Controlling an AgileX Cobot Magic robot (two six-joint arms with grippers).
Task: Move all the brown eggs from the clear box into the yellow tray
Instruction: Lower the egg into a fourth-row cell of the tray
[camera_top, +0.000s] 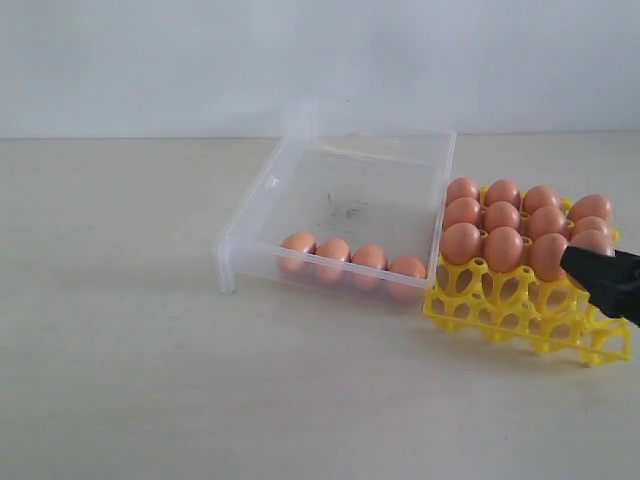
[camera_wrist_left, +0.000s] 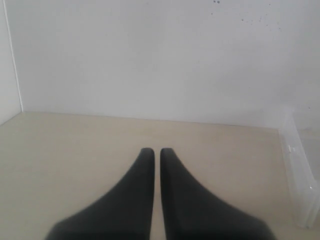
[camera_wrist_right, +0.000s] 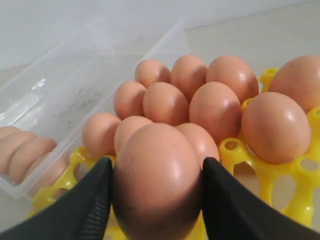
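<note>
Right claw (camera_wrist_right: 157, 167) grips one egg (camera_wrist_right: 155, 195) above the tray's (camera_top: 500, 318) right edge: placing step. Left claw (camera_wrist_left: 156, 152) pinched shut, empty, over the table (camera_wrist_left: 75, 150). Four eggs (camera_top: 350, 258) line the box's (camera_top: 300, 165) near wall. Next, you lower into a free near-row cup and release gently.
</note>
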